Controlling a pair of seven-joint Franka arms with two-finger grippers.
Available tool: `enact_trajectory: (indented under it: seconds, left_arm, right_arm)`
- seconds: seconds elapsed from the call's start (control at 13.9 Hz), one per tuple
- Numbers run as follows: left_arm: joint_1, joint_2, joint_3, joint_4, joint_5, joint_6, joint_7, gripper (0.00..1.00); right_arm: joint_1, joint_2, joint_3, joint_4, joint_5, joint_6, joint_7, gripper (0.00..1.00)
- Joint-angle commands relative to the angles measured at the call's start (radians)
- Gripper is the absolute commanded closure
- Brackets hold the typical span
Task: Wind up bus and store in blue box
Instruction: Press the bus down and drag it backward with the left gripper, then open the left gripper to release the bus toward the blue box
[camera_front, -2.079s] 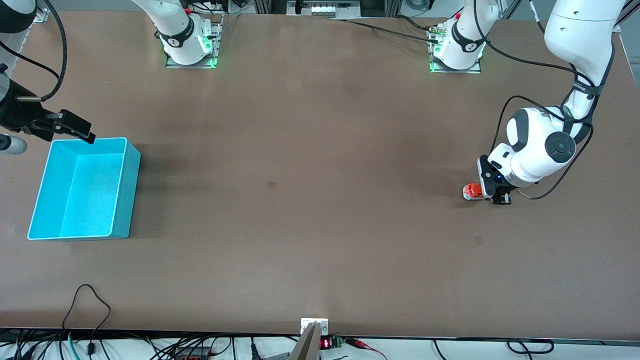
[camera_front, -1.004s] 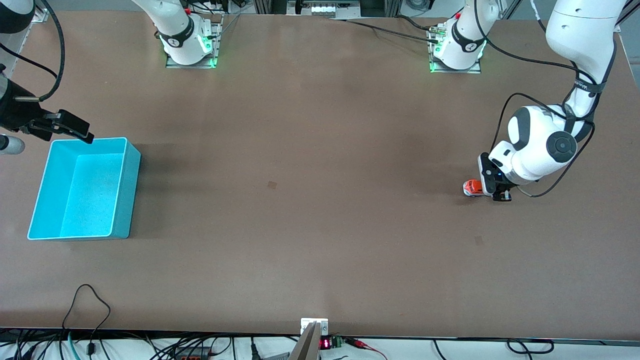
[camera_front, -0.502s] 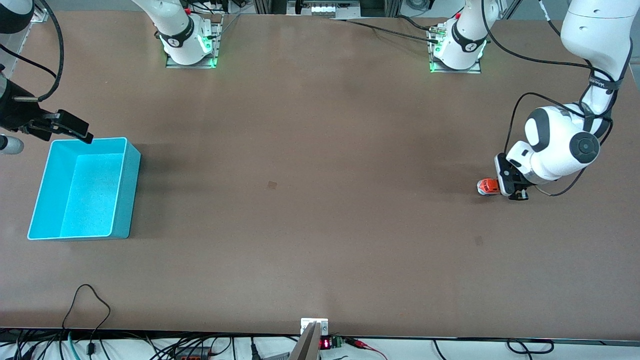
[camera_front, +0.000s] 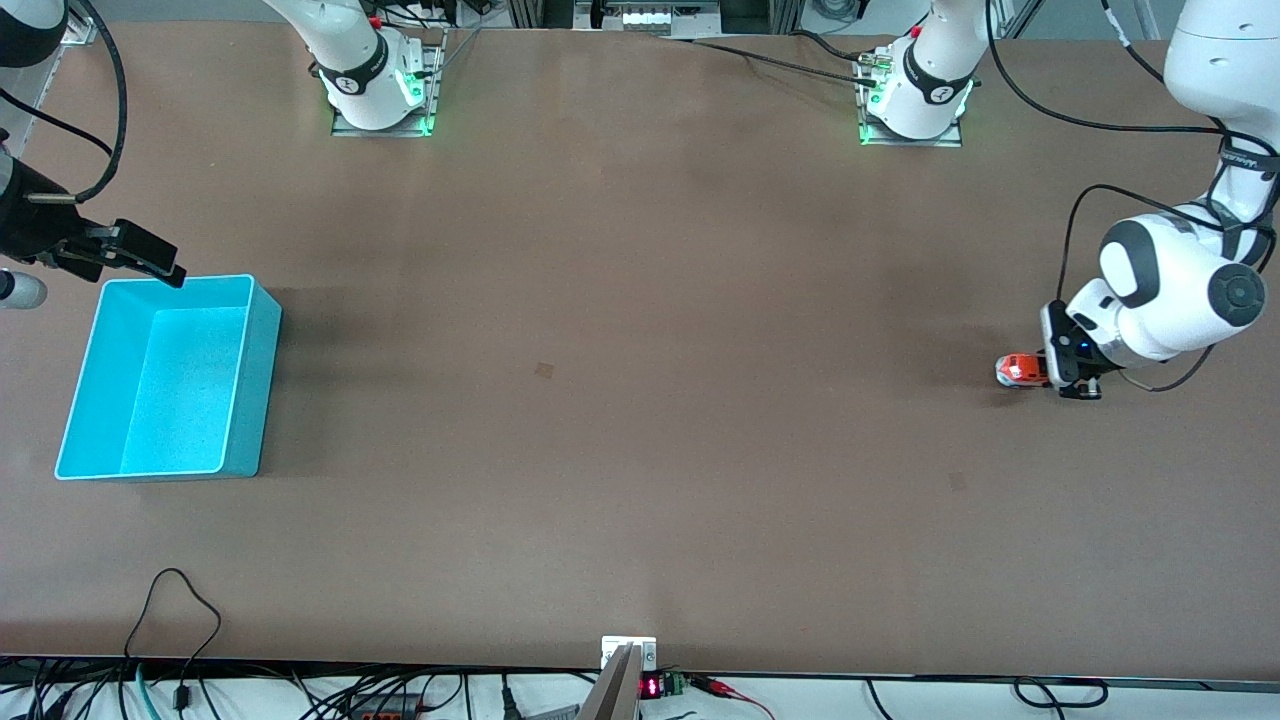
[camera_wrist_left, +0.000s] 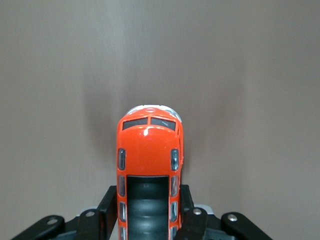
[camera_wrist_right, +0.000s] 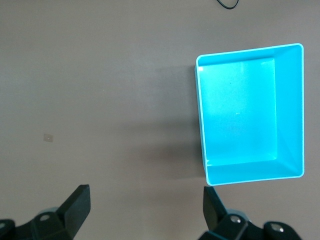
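The orange-red toy bus (camera_front: 1021, 370) rests on the table at the left arm's end. My left gripper (camera_front: 1060, 375) is shut on its rear, the fingers (camera_wrist_left: 111, 202) pressed against both sides of the bus (camera_wrist_left: 149, 165), whose front points away from the wrist. The light cyan-blue box (camera_front: 165, 378) stands open and empty at the right arm's end; it also shows in the right wrist view (camera_wrist_right: 250, 112). My right gripper (camera_front: 140, 252) is open and empty, held above the table beside the box's farther rim, its fingertips (camera_wrist_right: 77, 200) wide apart.
The brown table (camera_front: 620, 350) carries only a small dark mark (camera_front: 544, 369) near its middle. Cables (camera_front: 180, 600) hang over the edge nearest the front camera.
My left gripper has dragged the bus along the table toward the left arm's end. The right arm and the box have not moved.
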Motion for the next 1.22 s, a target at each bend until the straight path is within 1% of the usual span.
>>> enact_trajectory:
  seconds: [0.0, 0.14, 0.22, 0.29, 0.36, 0.5, 0.72, 1.0, 1.08, 1.15]
  left_arm:
    - [0.068, 0.144, 0.0, 0.06, 0.016, 0.021, 0.096, 0.77]
    - [0.092, 0.144, 0.0, 0.059, 0.024, 0.02, 0.105, 0.75]
    - [0.102, 0.138, -0.002, 0.06, 0.024, 0.015, 0.105, 0.56]
    - [0.105, 0.123, -0.002, 0.062, 0.022, -0.018, 0.104, 0.19]
    - [0.099, 0.092, -0.005, 0.077, 0.022, -0.083, 0.102, 0.0]
    - [0.093, 0.014, -0.053, 0.098, 0.021, -0.199, 0.092, 0.0]
    - [0.09, -0.075, -0.093, 0.166, 0.022, -0.369, 0.079, 0.0]
    - [0.088, -0.103, -0.11, 0.261, 0.004, -0.551, 0.075, 0.0]
    - [0.088, -0.104, -0.136, 0.284, 0.004, -0.565, 0.073, 0.0]
    - [0.088, -0.106, -0.146, 0.298, 0.003, -0.565, 0.075, 0.0]
  right_arm:
    - [-0.008, -0.008, 0.004, -0.003, 0.006, -0.009, 0.006, 0.0]
    - [-0.008, -0.008, 0.004, -0.005, 0.006, -0.01, 0.006, 0.0]
    - [-0.008, -0.008, 0.004, -0.005, 0.006, -0.009, 0.006, 0.0]
    - [-0.008, -0.008, 0.004, -0.005, 0.006, -0.009, 0.006, 0.0]
    - [-0.008, -0.008, 0.004, -0.003, 0.006, -0.01, 0.006, 0.0]
    - [-0.008, -0.008, 0.004, -0.005, 0.006, -0.01, 0.006, 0.0]
    - [-0.008, -0.008, 0.004, -0.005, 0.006, -0.01, 0.006, 0.0]
    - [-0.008, -0.008, 0.004, -0.005, 0.006, -0.009, 0.006, 0.0]
    - [-0.008, -0.008, 0.004, -0.005, 0.006, -0.009, 0.006, 0.0]
    - [-0.008, -0.008, 0.004, -0.005, 0.006, -0.009, 0.006, 0.0]
